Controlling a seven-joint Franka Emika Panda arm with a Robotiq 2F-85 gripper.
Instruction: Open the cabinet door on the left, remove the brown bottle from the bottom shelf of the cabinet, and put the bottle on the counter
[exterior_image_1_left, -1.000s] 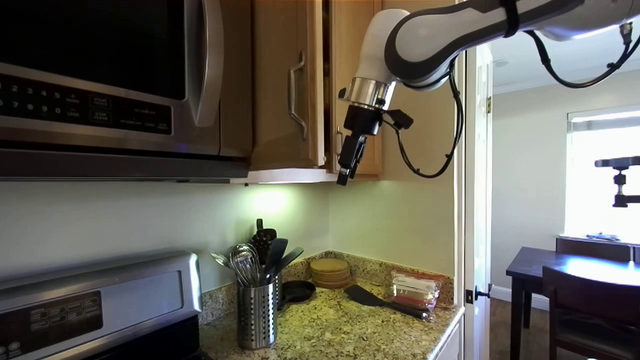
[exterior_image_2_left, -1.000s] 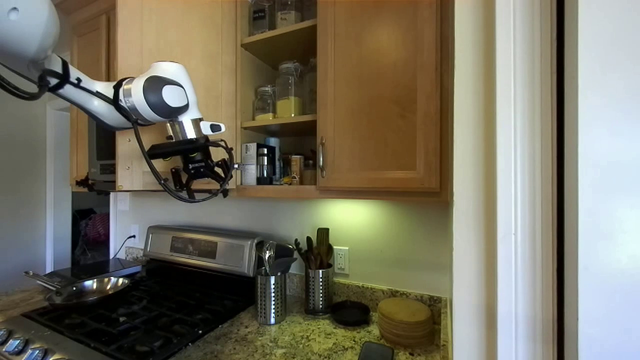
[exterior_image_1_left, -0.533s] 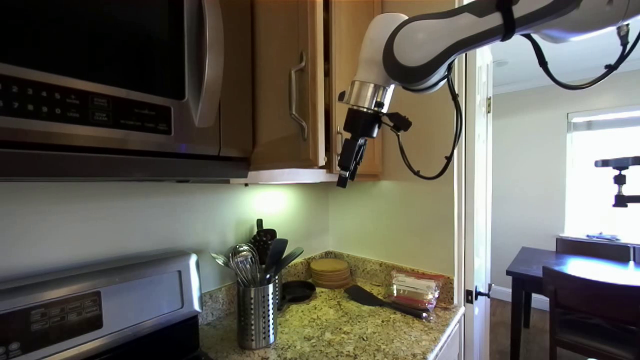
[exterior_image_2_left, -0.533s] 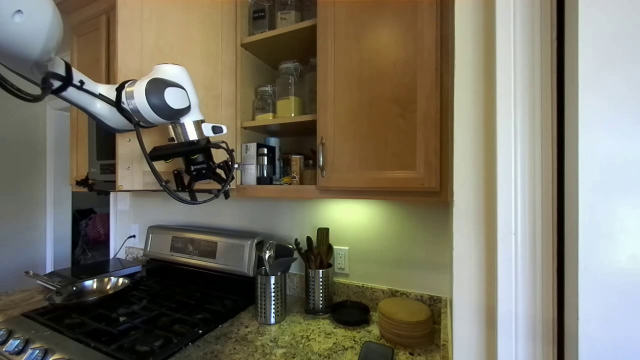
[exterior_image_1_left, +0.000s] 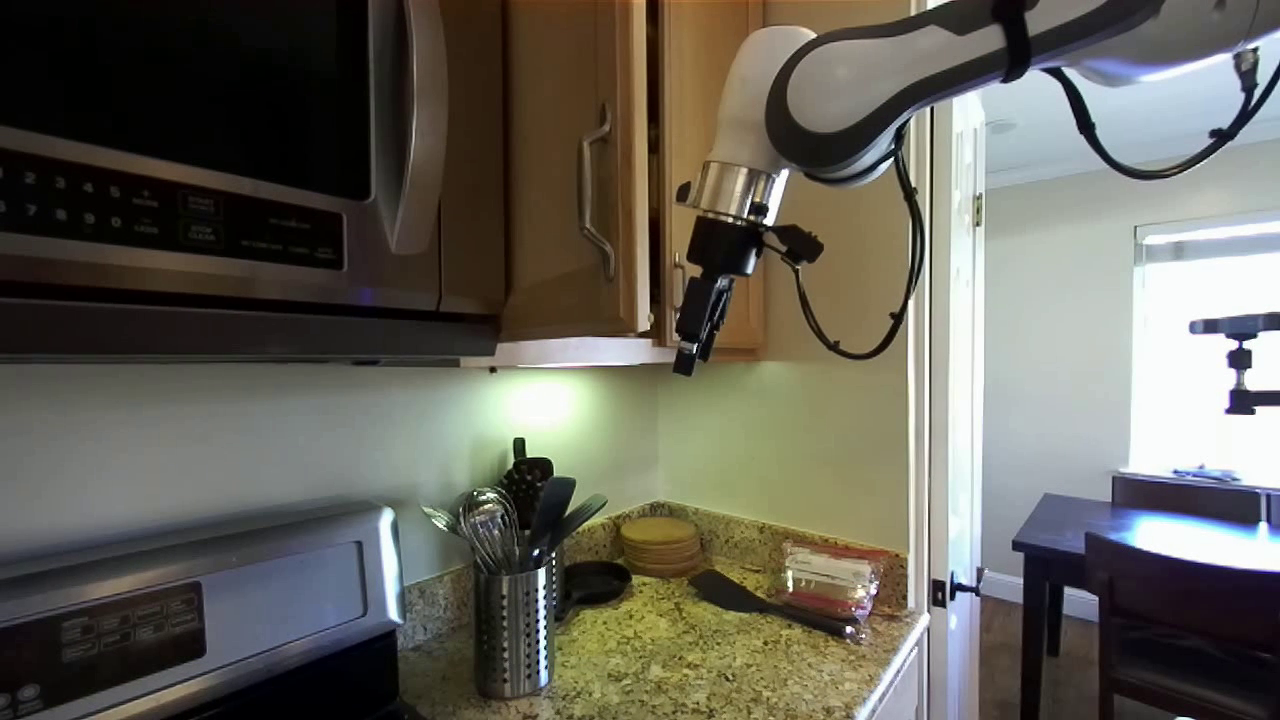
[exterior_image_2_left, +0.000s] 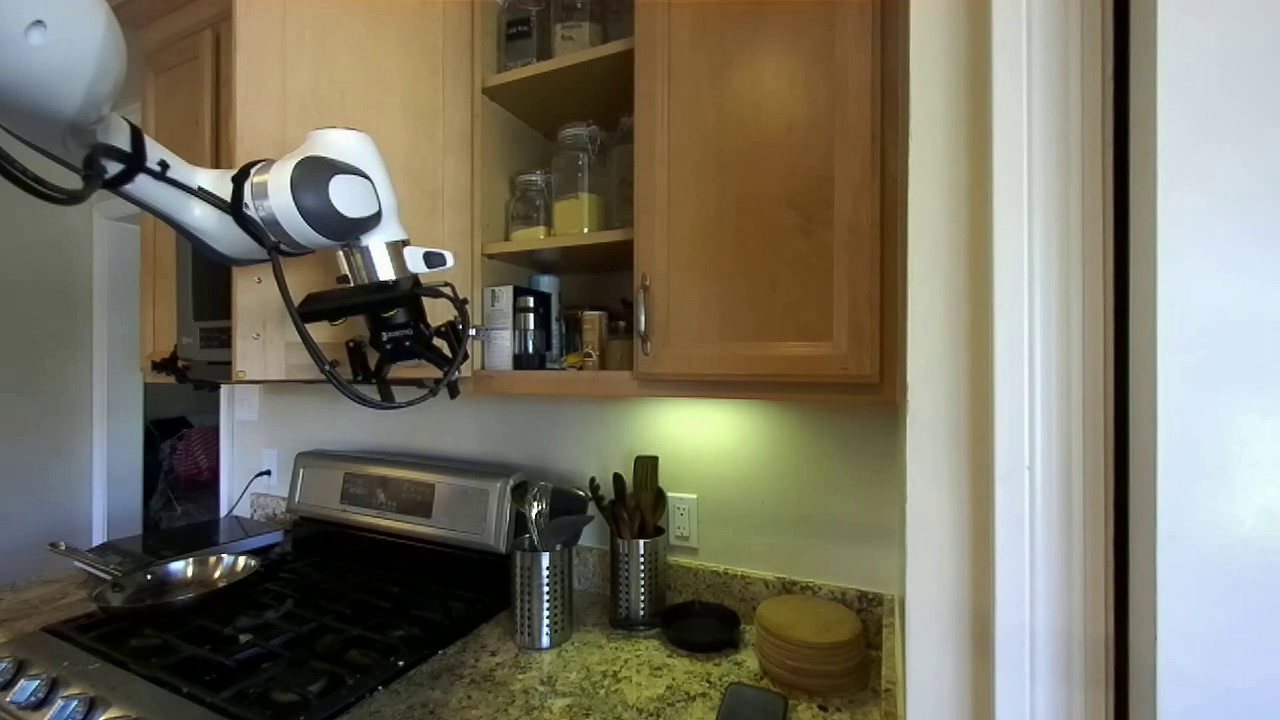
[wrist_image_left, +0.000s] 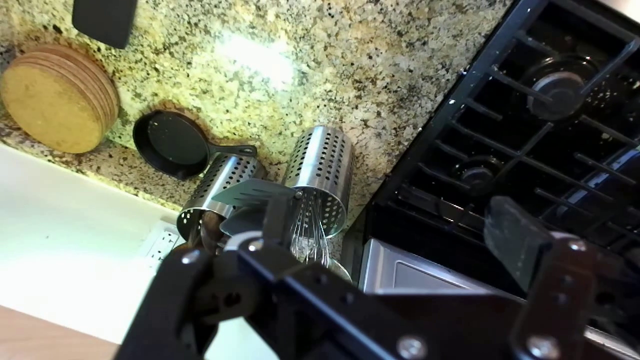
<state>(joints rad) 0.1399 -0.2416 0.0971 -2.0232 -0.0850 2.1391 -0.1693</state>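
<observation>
The cabinet door stands swung open in both exterior views (exterior_image_1_left: 550, 220) (exterior_image_2_left: 350, 70). The cabinet (exterior_image_2_left: 555, 383) shows three shelf levels. On its bottom shelf are an orange-brown canister (exterior_image_2_left: 593, 338) and a darker brown jar (exterior_image_2_left: 618, 348); I cannot tell which is the brown bottle. My gripper (exterior_image_2_left: 418, 388) is open and empty, pointing down in front of the open door's inner face, left of the shelf opening. It also shows in an exterior view (exterior_image_1_left: 687, 358) and in the wrist view (wrist_image_left: 398, 232), looking down on the counter (wrist_image_left: 380, 45). The cabinet inside is hidden from the wrist view.
The bottom shelf also holds a black-and-white box (exterior_image_2_left: 500, 330) and a blue can (exterior_image_2_left: 546, 287). The other door (exterior_image_2_left: 765, 190) is closed. Steel utensil holders (wrist_image_left: 320, 155), a small black pan (wrist_image_left: 177, 140) and stacked round boards (wrist_image_left: 50, 102) stand below, beside the stove (wrist_image_left: 525, 125).
Between one second and half a second ago, the arm and gripper have lowered very slightly. Since then nothing has visibly moved.
</observation>
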